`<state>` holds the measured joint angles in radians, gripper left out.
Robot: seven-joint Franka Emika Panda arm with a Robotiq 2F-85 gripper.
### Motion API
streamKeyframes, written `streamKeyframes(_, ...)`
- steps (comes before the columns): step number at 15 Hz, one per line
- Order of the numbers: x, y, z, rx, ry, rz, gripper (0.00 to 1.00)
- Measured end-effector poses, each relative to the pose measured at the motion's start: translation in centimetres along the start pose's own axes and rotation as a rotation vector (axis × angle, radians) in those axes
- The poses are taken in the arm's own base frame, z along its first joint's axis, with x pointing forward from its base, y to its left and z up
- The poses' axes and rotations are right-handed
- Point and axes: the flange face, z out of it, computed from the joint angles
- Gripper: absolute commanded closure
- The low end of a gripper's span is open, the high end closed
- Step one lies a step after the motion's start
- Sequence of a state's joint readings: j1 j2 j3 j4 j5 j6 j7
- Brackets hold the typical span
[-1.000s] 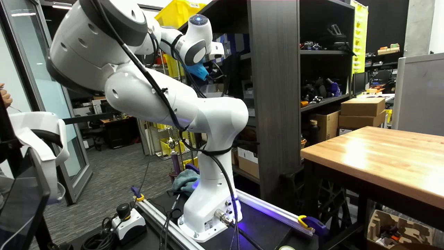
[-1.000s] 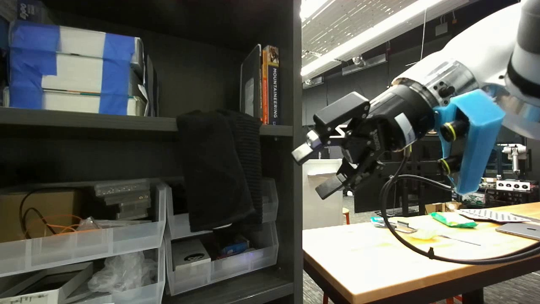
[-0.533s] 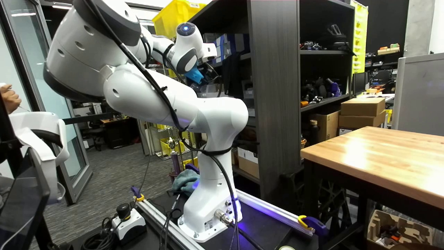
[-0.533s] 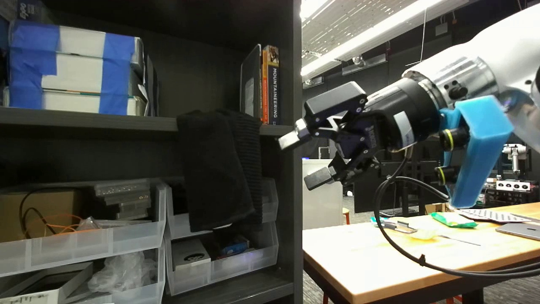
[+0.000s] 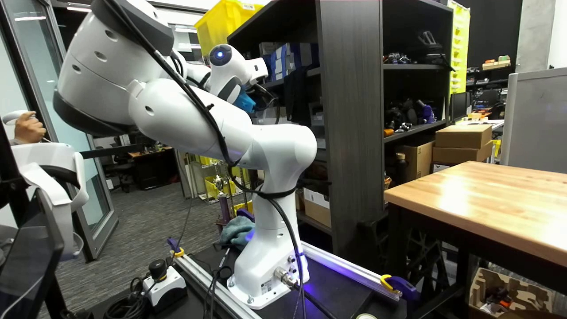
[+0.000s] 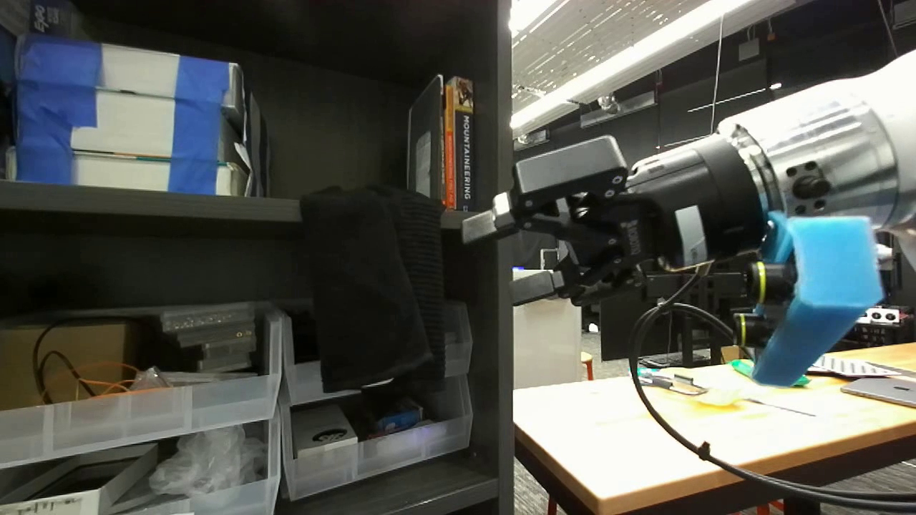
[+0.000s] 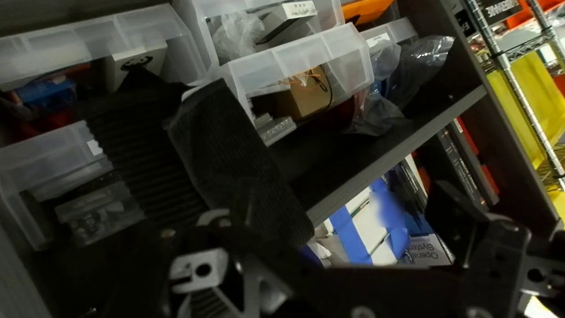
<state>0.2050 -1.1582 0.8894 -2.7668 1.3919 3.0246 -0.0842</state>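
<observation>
My gripper [image 6: 505,257] is open, with nothing between its fingers. In an exterior view it points at the dark shelf, its upper fingertip overlapping the shelf's side panel [image 6: 505,372]. A black cloth [image 6: 368,286] hangs over the shelf board's front edge, a little beyond the fingertips; they look apart from it. In the wrist view the cloth [image 7: 238,154] shows with a ribbed fold, and the gripper's dark parts cover the bottom of the picture. The cloth also shows in an exterior view [image 5: 298,95], beside the gripper, which is partly hidden there by the wrist.
Clear plastic bins [image 6: 386,454] stand below and behind the cloth. Books [image 6: 458,143] and a blue-taped box stack [image 6: 136,118] stand on the board above. A wooden table [image 6: 608,443] is beside the shelf. A cable [image 6: 644,386] hangs under the wrist.
My gripper has moved towards the shelf and cloth and turned more level, staying open. In an exterior view the wrist has moved left and down. The cloth has not moved.
</observation>
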Motion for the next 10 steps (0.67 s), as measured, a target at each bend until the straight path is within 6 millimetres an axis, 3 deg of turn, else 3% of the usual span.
streamKeyframes(4, -0.5, -0.1, 1.1, -0.042, 0.065, -0.06, 0.0)
streamKeyframes(10, -2.2, -0.8, 4.4, -0.102, 0.064, -0.112, 0.0)
